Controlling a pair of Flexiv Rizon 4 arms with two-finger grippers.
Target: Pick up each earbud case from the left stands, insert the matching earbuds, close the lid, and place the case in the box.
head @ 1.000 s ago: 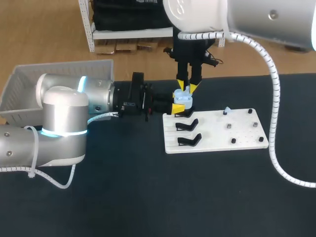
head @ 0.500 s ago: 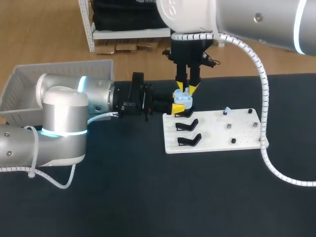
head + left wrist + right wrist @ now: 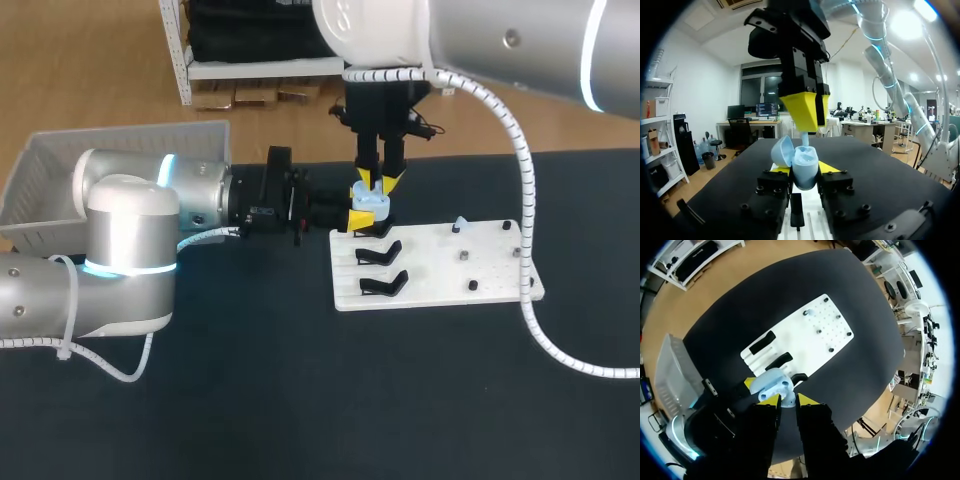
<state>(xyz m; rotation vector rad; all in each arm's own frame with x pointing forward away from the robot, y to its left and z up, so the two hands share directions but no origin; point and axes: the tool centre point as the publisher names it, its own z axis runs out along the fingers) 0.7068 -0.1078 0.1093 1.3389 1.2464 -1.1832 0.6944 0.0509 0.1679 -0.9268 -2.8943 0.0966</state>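
Clamping the lower shell between its closed fingers, the left end effector [image 3: 804, 171] holds the open light-blue earbud case [image 3: 369, 201] just above the white board [image 3: 480, 262]. Directly overhead, the right end effector [image 3: 378, 182] pinches what looks like a small earbud [image 3: 805, 136] at the case's mouth. Both parts look light, smooth and slippery, so the shell sides are the place to grip, not the hinged lid.

Count it up: one white board [image 3: 440, 272] carrying three black stands [image 3: 382, 284] and six small pegs [image 3: 472, 286]. One open earbud case [image 3: 369, 201] at the board's far-left corner, in the left gripper [image 3: 805, 175]. One earbud [image 3: 460, 221] on a far peg, a second pinched by the right gripper [image 3: 379, 182]. One basket [image 3: 60, 175], well left of the board.
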